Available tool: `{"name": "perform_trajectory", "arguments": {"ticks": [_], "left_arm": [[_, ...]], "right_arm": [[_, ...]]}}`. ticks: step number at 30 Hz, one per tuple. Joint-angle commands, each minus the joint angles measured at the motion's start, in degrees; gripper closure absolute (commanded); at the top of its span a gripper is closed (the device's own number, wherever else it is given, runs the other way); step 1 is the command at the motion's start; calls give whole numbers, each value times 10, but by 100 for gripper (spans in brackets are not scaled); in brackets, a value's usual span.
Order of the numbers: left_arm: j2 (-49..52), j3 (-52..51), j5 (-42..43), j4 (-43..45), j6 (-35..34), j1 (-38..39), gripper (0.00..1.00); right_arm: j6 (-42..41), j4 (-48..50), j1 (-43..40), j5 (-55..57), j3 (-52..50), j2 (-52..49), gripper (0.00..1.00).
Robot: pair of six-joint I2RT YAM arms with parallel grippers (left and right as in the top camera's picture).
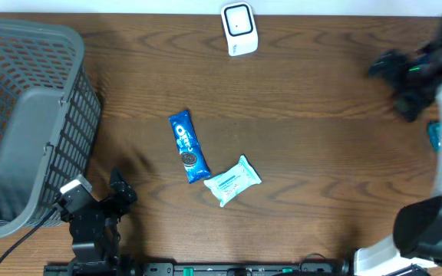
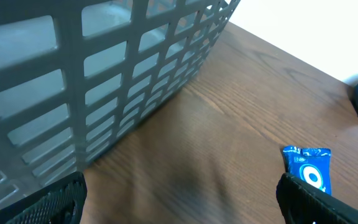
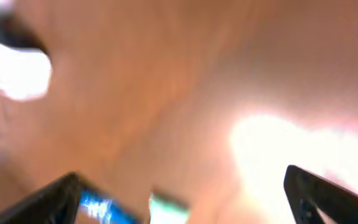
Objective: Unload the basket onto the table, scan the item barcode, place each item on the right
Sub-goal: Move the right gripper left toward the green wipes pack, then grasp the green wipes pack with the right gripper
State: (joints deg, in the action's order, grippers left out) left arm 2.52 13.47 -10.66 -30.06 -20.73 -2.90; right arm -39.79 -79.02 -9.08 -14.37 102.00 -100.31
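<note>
A blue Oreo packet (image 1: 189, 146) lies in the middle of the table, with a white and teal wipes packet (image 1: 232, 181) just to its right. The white scanner (image 1: 239, 29) stands at the back edge. My left gripper (image 1: 119, 190) is open near the front left, beside the basket, with only bare table between its fingers (image 2: 316, 202). In the left wrist view the Oreo packet (image 2: 307, 167) shows just past the right finger. My right gripper (image 1: 386, 73) hovers open and empty at the far right. Its view is blurred and shows the Oreo packet (image 3: 101, 208) and wipes packet (image 3: 166, 208) low down.
A large grey slatted basket (image 1: 21, 123) fills the left side, and its wall (image 2: 104, 81) stands close in front of my left gripper. A small teal item (image 1: 434, 135) lies at the right edge, partly behind the right arm.
</note>
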Motion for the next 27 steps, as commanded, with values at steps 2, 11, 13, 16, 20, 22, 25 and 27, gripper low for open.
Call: {"name": "perform_trajectory", "arguments": {"ticks": [2, 11, 13, 16, 20, 22, 25, 27], "left_arm": [[0, 1, -5, 1, 10, -3, 2], [0, 1, -5, 1, 10, -3, 2], [0, 1, -5, 1, 10, -3, 2], [0, 1, -5, 1, 10, -3, 3], [0, 1, -5, 1, 10, -3, 2], [0, 1, -5, 1, 10, -3, 2], [0, 1, -5, 1, 10, -3, 2], [0, 1, -5, 1, 10, -3, 2]], "right_arm": [[-293, -56, 128, 46, -70, -15, 1], [-395, 91, 359, 42, -215, -15, 1], [-438, 92, 398, 47, -219, -15, 1], [-493, 104, 445, 85, -219, -15, 1], [-519, 138, 490, 147, -225, -18, 1], [-520, 165, 507, 161, -232, -20, 1], [-528, 192, 524, 153, -244, -30, 1], [-546, 193, 530, 141, -250, -40, 1]]}}
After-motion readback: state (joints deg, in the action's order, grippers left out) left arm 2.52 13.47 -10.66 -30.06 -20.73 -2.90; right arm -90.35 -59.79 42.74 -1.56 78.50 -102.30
